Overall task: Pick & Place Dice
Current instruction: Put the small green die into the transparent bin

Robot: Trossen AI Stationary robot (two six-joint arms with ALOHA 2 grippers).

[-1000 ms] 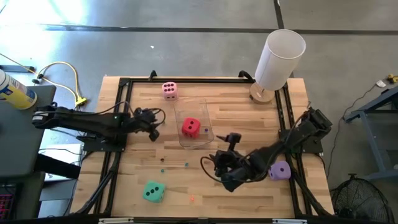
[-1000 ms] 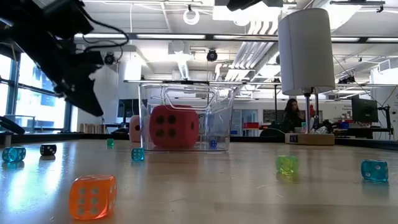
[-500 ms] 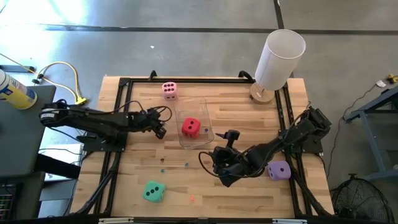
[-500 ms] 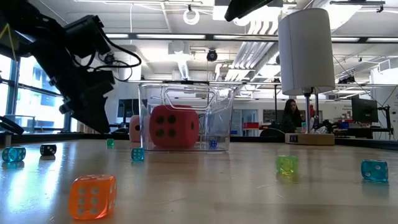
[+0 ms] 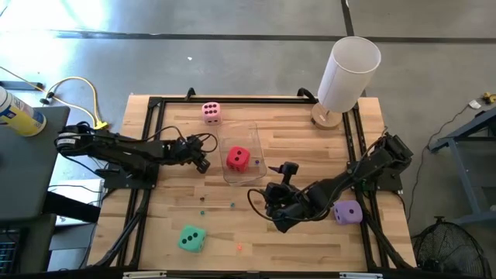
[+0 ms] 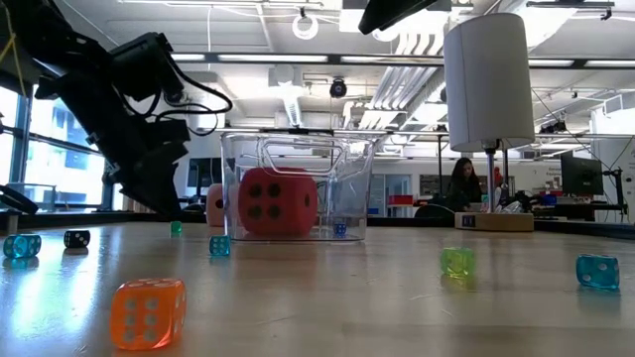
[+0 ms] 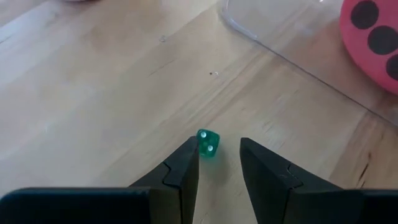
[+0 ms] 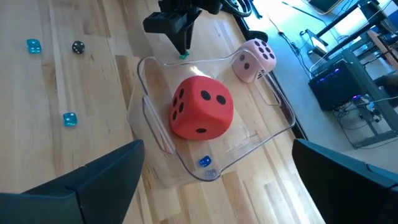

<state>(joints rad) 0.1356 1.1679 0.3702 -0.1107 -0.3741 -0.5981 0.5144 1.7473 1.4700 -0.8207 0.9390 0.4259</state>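
Observation:
The red die (image 5: 238, 158) lies inside a clear plastic container (image 5: 252, 172) at mid table. The pink die (image 5: 211, 112) rests on the table beyond it, the teal-green die (image 5: 191, 238) near the front edge and the purple die (image 5: 348, 212) at the right. My left gripper (image 7: 217, 149) is low, just left of the container, its fingers a narrow gap apart. A tiny green die (image 7: 208, 143) lies on the wood at their tips. My right gripper (image 5: 273, 211) hangs wide open above the table, near and right of the container. My left gripper comes slanting down from the table's left. The tiny green die (image 7: 208, 143) sits on the table right beside one fingertip (image 7: 189, 152) and does not fill the gap. Whether that finger touches it, I cannot tell.
A white cylinder lamp (image 5: 349, 74) stands at the far right corner. Tiny coloured dice lie scattered on the near half of the table, among them an orange one (image 6: 147, 312), a teal one (image 6: 22, 245) and a black one (image 6: 76, 238). A dark frame (image 5: 147, 139) edges the table.
My left gripper has moved toward the container and sunk close to the table, most of it in the first half second. The red die and the other dice have stayed in place.

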